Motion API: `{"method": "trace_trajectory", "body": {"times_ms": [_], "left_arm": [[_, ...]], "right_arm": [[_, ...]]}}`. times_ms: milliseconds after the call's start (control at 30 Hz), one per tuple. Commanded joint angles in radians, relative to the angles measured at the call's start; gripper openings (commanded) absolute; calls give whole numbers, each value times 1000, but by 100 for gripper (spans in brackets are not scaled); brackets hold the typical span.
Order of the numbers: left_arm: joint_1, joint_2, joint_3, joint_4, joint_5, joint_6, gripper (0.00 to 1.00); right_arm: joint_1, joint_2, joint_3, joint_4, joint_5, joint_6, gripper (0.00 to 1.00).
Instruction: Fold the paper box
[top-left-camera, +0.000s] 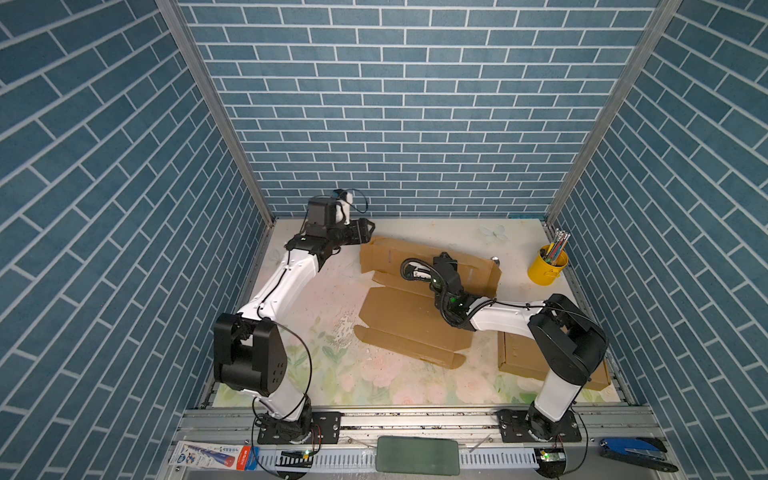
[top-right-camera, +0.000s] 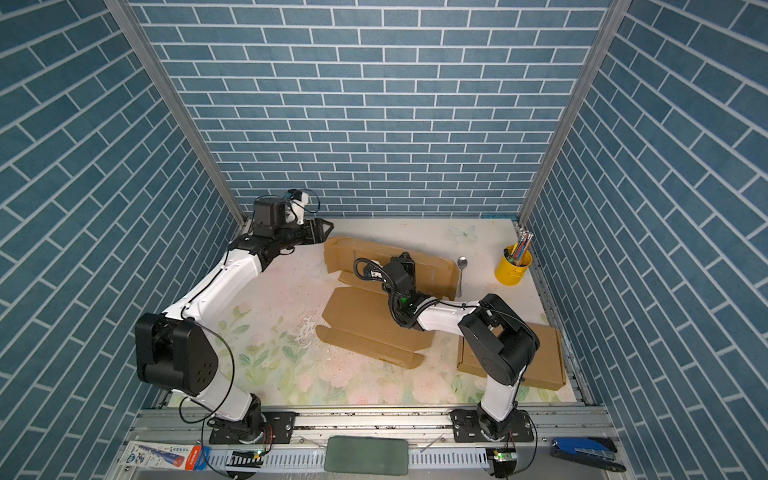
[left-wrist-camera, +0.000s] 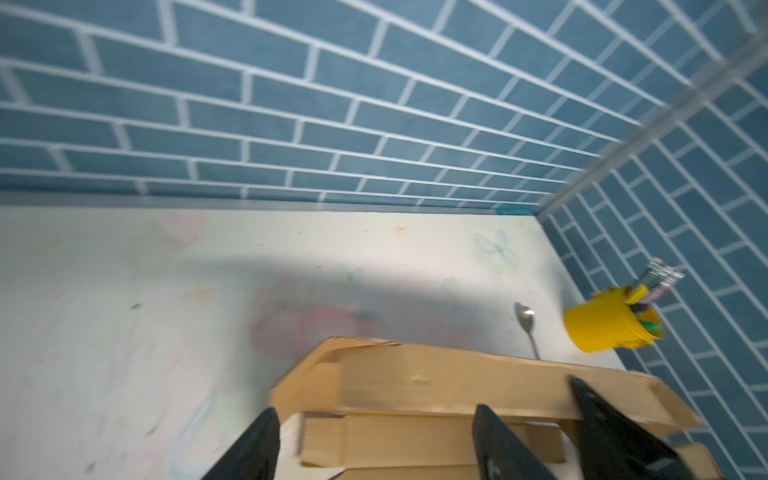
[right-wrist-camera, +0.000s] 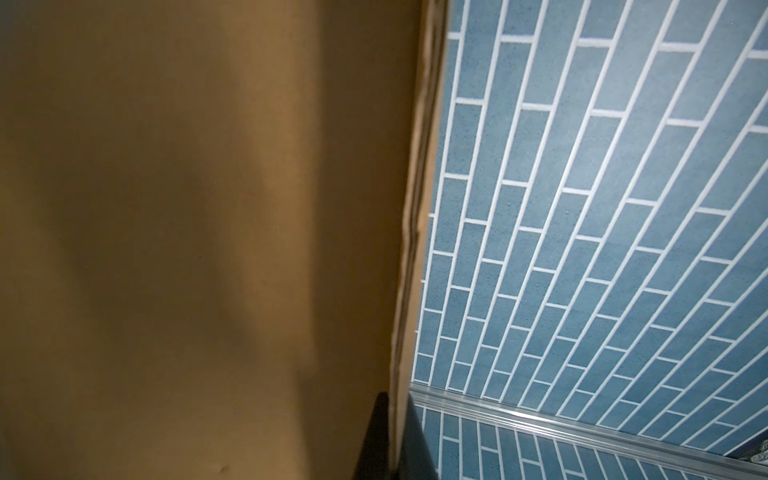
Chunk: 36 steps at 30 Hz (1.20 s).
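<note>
We find the counter (top-left-camera: 322, 301) open along its left, near and far sides. The paper box (top-left-camera: 399, 320) fills the middle, its far wall raised. At the right, a spoon (top-right-camera: 460, 276), a yellow cup (top-left-camera: 546, 268) and a flat cardboard (top-right-camera: 550, 357) narrow the passage.

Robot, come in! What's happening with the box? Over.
Left gripper: jaws open, holding nothing. Right gripper: jaws shut on paper box raised wall. Spoon close beside box.
</note>
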<state>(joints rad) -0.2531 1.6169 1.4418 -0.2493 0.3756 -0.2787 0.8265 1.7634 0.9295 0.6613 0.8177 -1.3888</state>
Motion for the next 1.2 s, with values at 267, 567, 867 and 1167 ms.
{"method": "trace_trajectory", "body": {"times_ms": [267, 567, 867, 1167], "left_arm": [[-88, 193, 183, -306, -11, 126, 80], [-112, 248, 116, -165, 103, 39, 77], [-116, 319, 103, -130, 275, -3, 65], [-29, 256, 214, -254, 164, 103, 77]], "right_arm": [[10, -14, -40, -19, -9, -11, 0], [19, -5, -34, -40, -23, 10, 0], [22, -5, -34, -48, -40, 25, 0], [22, -25, -40, -51, -42, 22, 0]]}}
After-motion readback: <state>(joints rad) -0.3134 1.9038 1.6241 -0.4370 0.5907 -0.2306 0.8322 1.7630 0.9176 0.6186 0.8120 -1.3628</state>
